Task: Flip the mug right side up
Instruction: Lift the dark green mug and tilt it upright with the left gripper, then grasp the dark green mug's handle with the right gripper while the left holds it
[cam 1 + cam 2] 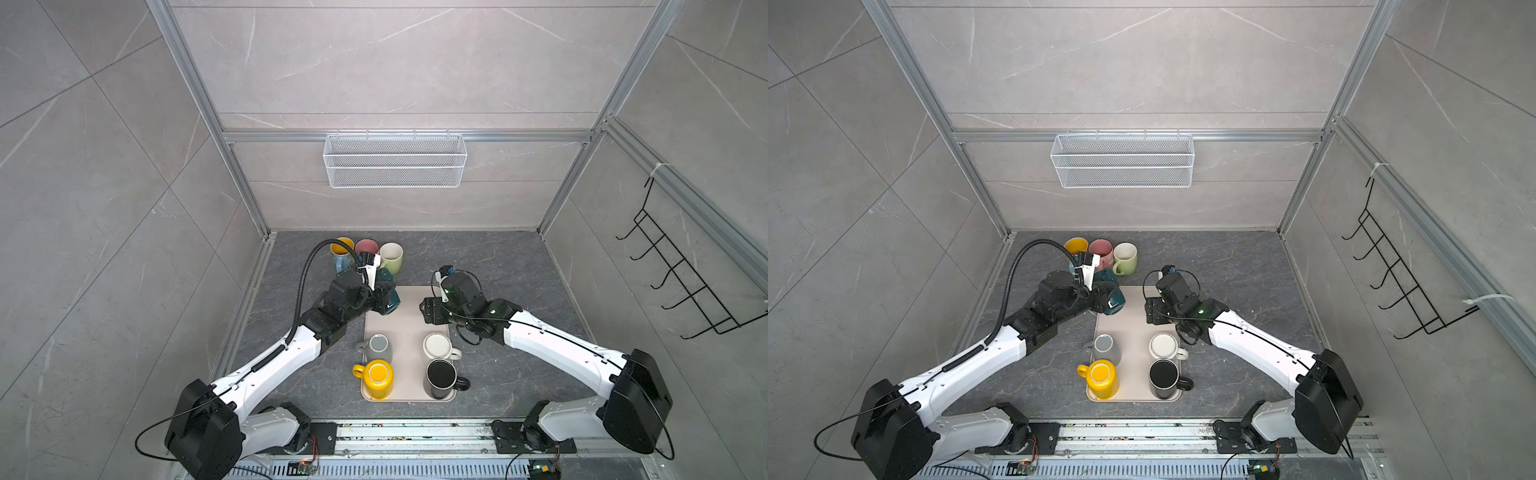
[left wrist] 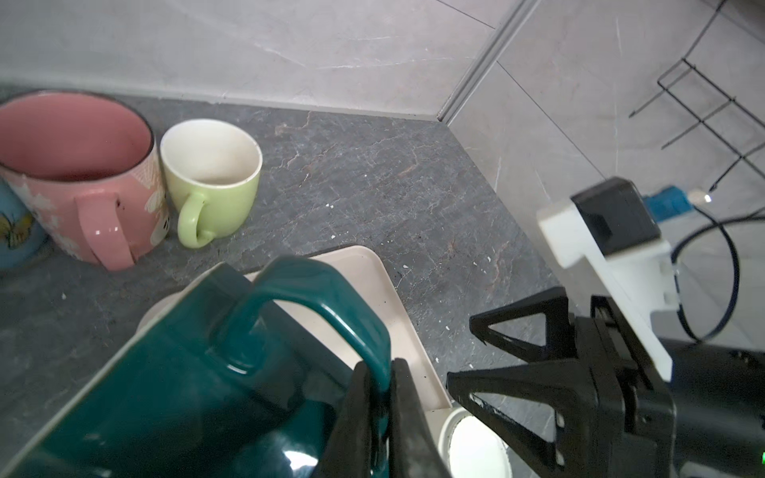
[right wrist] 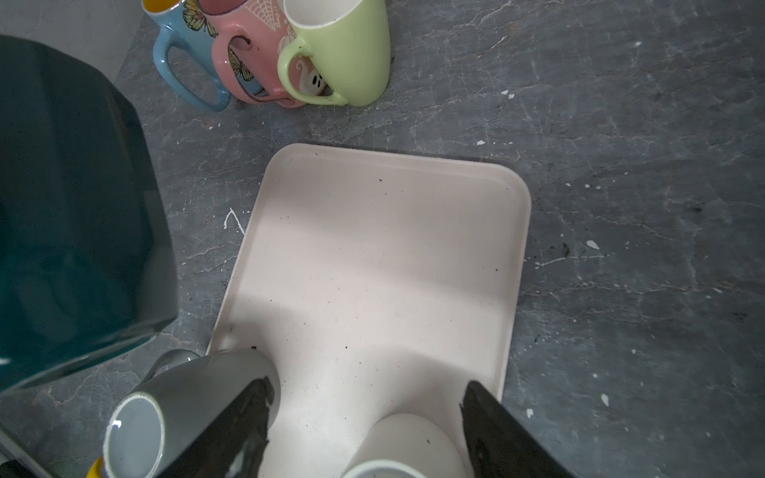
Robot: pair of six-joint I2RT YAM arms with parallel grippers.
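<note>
Your left hand (image 2: 378,372) is clenched on the handle (image 2: 314,277) of the teal mug (image 2: 178,372), holding it tilted in the air over the far left corner of the tray (image 3: 372,248). Your right hand (image 3: 366,389) hangs released and empty above the tray, near the mug.

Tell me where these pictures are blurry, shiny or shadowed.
Left wrist view: the teal mug is soft up close, with a white glint near the left gripper. Right wrist view: that mug is blurred too, and soft shadow bands cross the tray. Both top views: sharp, evenly lit.
</note>
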